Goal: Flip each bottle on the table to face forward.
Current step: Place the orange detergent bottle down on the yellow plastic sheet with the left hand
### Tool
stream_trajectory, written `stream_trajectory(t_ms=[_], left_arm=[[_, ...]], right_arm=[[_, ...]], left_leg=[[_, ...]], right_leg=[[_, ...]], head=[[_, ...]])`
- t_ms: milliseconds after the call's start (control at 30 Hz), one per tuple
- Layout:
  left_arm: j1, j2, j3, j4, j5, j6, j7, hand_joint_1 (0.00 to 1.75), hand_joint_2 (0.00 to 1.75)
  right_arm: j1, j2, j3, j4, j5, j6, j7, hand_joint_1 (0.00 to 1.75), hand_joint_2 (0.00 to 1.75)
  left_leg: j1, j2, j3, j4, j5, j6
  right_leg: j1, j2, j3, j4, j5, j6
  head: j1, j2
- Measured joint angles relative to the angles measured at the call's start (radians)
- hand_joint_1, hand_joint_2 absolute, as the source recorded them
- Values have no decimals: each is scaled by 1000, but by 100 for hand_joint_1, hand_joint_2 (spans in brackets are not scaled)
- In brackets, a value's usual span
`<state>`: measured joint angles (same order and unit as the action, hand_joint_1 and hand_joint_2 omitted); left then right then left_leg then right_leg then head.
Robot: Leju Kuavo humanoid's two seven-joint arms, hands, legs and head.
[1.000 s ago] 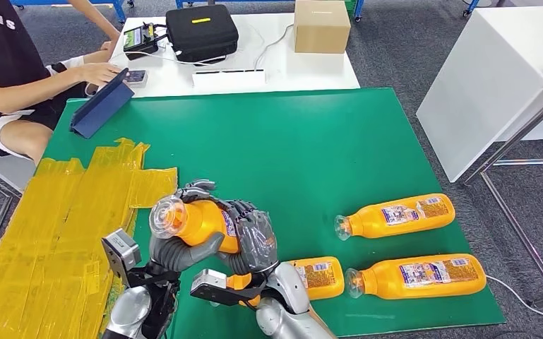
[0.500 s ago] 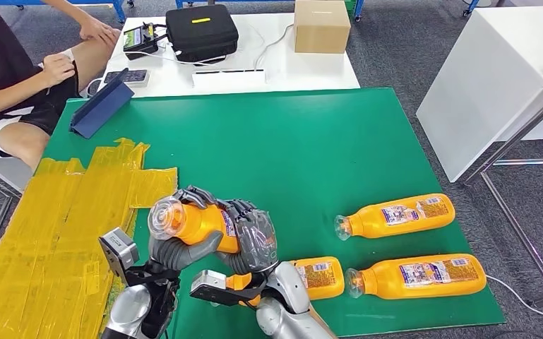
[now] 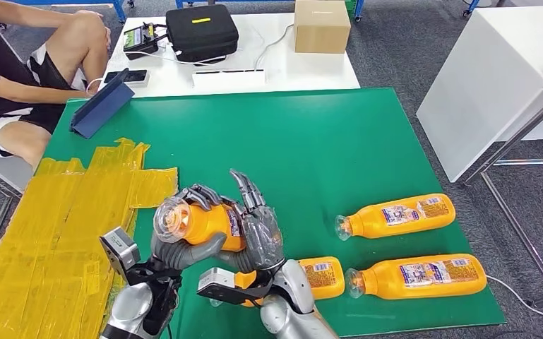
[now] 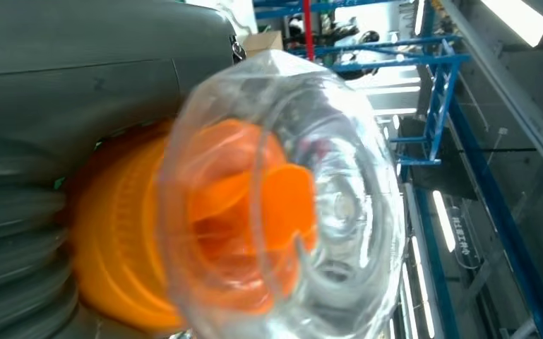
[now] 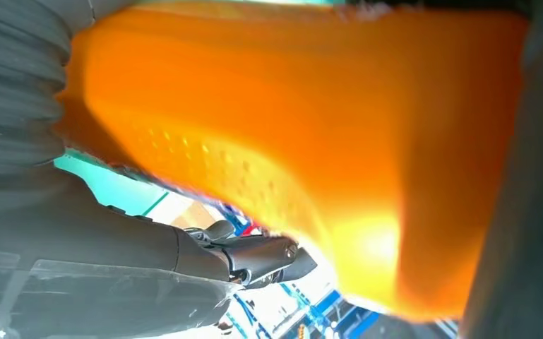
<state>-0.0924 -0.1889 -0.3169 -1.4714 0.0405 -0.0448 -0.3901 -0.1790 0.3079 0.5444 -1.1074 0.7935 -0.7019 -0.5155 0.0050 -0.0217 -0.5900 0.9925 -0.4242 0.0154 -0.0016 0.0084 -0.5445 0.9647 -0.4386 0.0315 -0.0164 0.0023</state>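
- Four orange bottles in all: one held bottle (image 3: pixel 201 224) in my hands at the lower centre of the head view, and three lying on the green desk (image 3: pixel 311 148) at lower right.
- My left hand (image 3: pixel 176 244) wraps its fingers around the held bottle near its clear cap, which points left and slightly up in the frame; the bottle is lifted off the desk.
- My right hand (image 3: pixel 258 229) lies against the bottle's other end with its fingers (image 3: pixel 248 189) stretched out straight and apart, not closed around it.
- The short-looking bottle (image 3: pixel 321 275) lies just beside my right arm; the lower long bottle (image 3: pixel 416 275) is next to it, and the upper long bottle (image 3: pixel 395 215) is above that.
- All are smooth orange plastic with clear domed caps and printed labels.
- Crinkled yellow tape sheets (image 3: pixel 63 233) cover the desk's left side.
- On the white desk (image 3: pixel 311 67) at the top: one black case (image 3: pixel 201 32), one cardboard box (image 3: pixel 321 25).
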Motion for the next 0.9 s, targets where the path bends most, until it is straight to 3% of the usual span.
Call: stream_trajectory(t_ms=[267,567,633,900], left_arm=[[1,0,31,-42,-7,39,-8,175,175],[2,0,41,-61,-32,63,-18,175,175],[2,0,46,-67,-90,123,-33,175,175],[3,2,106,-128,-576,526,-32,175,175]], right_arm=[[46,-18,-11,-148,-64,1,13,0,175],[64,-23,-14,-201,-71,2,16,0,175],[68,-25,-15,-218,-79,2,16,0,175],[90,-28,-25,-356,-91,13,34,0,175]], left_leg=[[0,0,0,0,0,0],[0,0,0,0,0,0],[0,0,0,0,0,0],[0,0,0,0,0,0]], right_leg=[[0,0,0,0,0,0],[0,0,0,0,0,0],[0,0,0,0,0,0],[0,0,-1,0,0,0]], head=[[0,0],[0,0],[0,0],[0,0]])
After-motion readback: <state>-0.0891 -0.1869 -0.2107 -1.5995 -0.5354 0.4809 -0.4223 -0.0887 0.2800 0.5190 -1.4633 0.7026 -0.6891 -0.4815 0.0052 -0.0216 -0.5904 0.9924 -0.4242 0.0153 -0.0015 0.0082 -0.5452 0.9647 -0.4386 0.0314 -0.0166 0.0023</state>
